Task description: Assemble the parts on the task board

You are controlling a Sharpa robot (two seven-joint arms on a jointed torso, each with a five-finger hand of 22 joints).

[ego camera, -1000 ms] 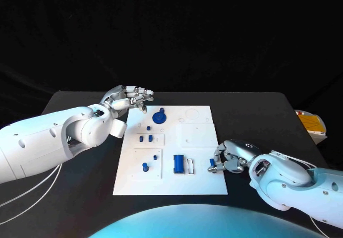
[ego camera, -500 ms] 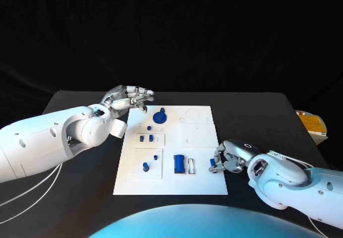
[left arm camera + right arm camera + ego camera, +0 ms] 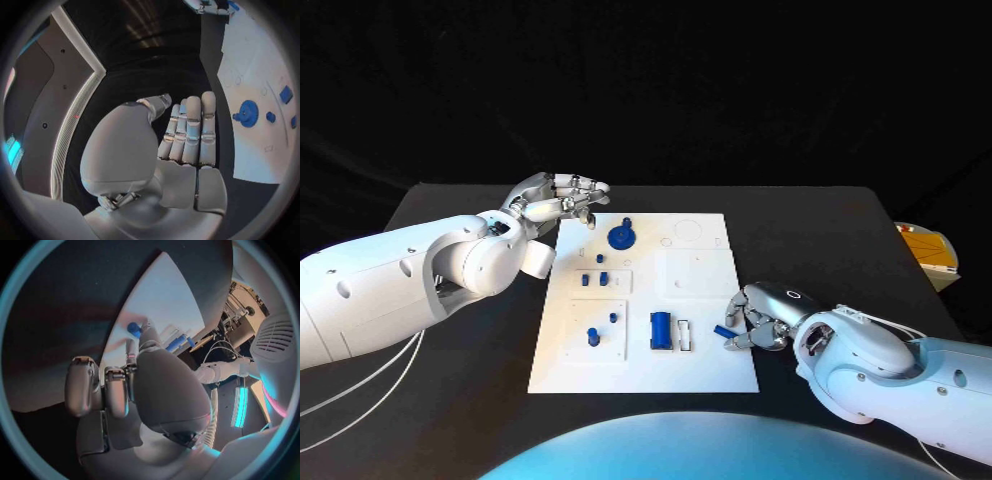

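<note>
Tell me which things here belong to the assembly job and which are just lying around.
Job things:
- white rectangular task board
- small blue part pinched by the right hand
- round blue geared part
- blue cylinder part
- left hand, holding nothing

Just lying about:
- yellow-and-white object at the black table's right edge

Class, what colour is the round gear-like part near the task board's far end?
Blue; the gear-like part shows best in the left wrist view.

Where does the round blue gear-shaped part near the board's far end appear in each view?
Head view: the round blue part stands at the task board's far end, near the left robot hand.
Left wrist view: the same part sits to the right of the fingers.
Right wrist view: cannot tell.
Shared landmark: the white task board.
</note>
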